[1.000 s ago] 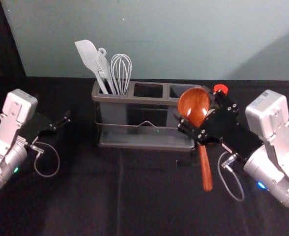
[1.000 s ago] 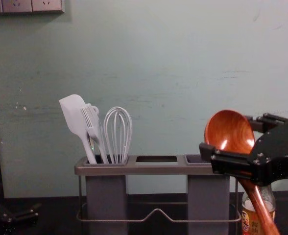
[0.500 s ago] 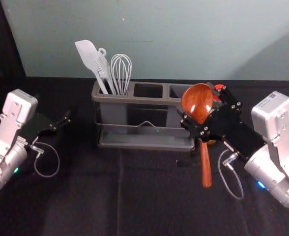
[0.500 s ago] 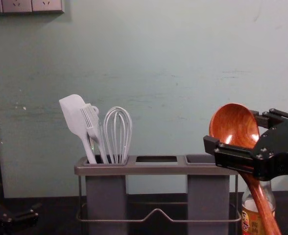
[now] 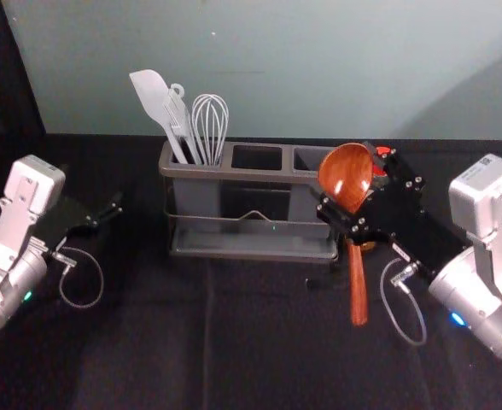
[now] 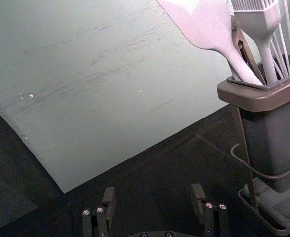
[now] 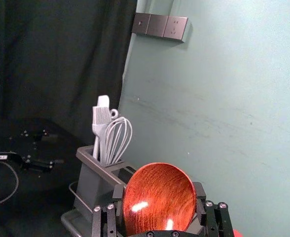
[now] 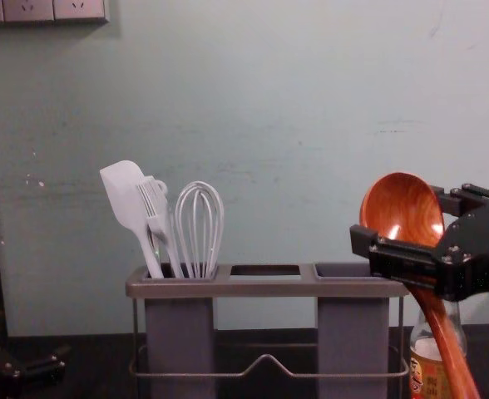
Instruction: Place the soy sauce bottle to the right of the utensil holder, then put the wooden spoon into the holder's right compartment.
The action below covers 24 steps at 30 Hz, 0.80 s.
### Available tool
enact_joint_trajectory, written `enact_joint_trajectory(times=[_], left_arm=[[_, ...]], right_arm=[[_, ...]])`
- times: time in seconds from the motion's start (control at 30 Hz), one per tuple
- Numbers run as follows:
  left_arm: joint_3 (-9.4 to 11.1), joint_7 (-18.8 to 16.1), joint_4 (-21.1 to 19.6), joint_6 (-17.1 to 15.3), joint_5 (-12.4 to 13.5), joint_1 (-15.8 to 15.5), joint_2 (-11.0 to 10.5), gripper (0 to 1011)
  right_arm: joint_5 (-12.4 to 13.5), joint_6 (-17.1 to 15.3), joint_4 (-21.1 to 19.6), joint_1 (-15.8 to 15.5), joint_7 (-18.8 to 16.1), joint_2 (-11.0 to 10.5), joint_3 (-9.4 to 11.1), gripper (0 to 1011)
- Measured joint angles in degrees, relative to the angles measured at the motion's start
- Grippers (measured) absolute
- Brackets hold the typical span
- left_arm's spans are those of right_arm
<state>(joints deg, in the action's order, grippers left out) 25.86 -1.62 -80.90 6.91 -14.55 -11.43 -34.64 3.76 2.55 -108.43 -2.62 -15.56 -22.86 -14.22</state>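
Observation:
My right gripper (image 5: pixel 349 181), in the right wrist view the gripper (image 7: pixel 160 192), is shut on the bowl of the wooden spoon (image 8: pixel 402 204), whose handle slants down. It holds the spoon above and in front of the holder's right end. The utensil holder (image 5: pixel 221 173) stands mid-table. Just right of it, the soy sauce bottle (image 8: pixel 428 378) is upright, partly hidden by the spoon handle; its red cap (image 5: pixel 382 150) shows behind the gripper. My left gripper (image 5: pixel 91 185), in the left wrist view the gripper (image 6: pixel 153 195), stays parked left of the holder, open and holding nothing.
A white spatula (image 5: pixel 152 96), a brush (image 8: pixel 155 208) and a whisk (image 5: pixel 211 128) stand in the holder's left compartment. The middle compartment (image 5: pixel 258 157) lies beside them. Behind the table rises a pale wall (image 5: pixel 277 68), with a dark curtain (image 7: pixel 61 59) at the left.
The right gripper has shifted slightly to the right and a little higher in both the head and chest views, carrying the spoon. My left arm and the holder have stayed put.

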Motion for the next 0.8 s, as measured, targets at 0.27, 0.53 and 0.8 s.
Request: enact_joint_trajectory(times=[0.27,0.53,0.8], left_arm=[[0.0,0.0,0.0,0.0,0.0,0.0,0.0,1005],[0.0,0.0,0.0,0.0,0.0,0.0,0.0,1005],[0.0,0.0,0.0,0.0,0.0,0.0,0.0,1005]], right_arm=[[0.2,0.3,3.3,5.2,-2.2,1.1,-0.3,843],[0.5,0.4,7.8,12.7,-5.1,1.5,-1.9,843],[0.7,0.3,12.0,20.6,-6.2,2.5,-3.2,843]])
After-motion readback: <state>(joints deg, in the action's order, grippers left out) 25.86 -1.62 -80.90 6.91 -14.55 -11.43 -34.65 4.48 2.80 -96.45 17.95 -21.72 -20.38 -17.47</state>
